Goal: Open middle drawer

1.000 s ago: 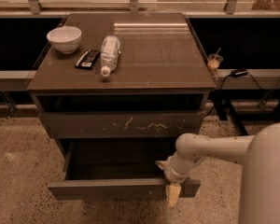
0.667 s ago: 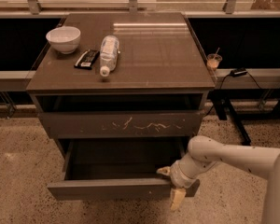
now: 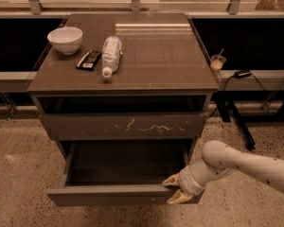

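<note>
The middle drawer (image 3: 109, 195) is the plain dark front below the scratched front (image 3: 128, 126). It stands pulled well out, and its dark inside shows. My gripper (image 3: 175, 189) is at the right end of that front. One finger is inside over the top edge and the other is on the outer face, so it straddles the front panel. My pale arm (image 3: 246, 164) comes in from the lower right. The lowest drawer is hidden under the open one.
On the cabinet top (image 3: 156, 56) are a white bowl (image 3: 65, 39), a lying clear bottle (image 3: 111, 55) and a flat black object (image 3: 88, 59). A small cup with a straw (image 3: 217, 62) stands on the low shelf to the right. A black stand leg (image 3: 236, 122) is at the right.
My arm has swung lower and further right while the gripper stayed at the drawer's right front. The drawer has come out slightly further.
</note>
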You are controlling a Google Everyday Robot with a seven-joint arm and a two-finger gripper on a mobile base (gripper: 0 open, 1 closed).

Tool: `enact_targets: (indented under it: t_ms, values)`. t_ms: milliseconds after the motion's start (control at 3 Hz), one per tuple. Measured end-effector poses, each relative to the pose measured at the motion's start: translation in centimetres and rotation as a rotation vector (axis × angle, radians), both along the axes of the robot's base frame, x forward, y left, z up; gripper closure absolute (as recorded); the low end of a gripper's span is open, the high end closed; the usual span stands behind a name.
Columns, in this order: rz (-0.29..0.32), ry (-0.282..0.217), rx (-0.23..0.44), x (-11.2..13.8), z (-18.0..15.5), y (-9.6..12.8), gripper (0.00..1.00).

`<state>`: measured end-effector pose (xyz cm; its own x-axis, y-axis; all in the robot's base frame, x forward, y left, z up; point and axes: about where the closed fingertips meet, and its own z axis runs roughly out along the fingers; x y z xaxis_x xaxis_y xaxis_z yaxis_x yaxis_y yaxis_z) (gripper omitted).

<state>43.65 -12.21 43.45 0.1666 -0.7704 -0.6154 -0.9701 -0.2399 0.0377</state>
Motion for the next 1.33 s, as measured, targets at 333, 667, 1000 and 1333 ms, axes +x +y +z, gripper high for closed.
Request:
enact_targets:
  t_ms: [333, 667, 1000, 1333]
  values:
    - [0.002, -0.013, 0.022, -0.4, 0.6, -0.8, 0.74]
    - [0.002, -0.026, 0.023, -0.4, 1.1, -0.9, 0.44]
    - [0.005, -0.077, 0.025, -0.3, 3.2, -2.2, 0.30]
    - [-0.012, -0.127, 0.041, -0.1, 6.0, -4.1, 0.21]
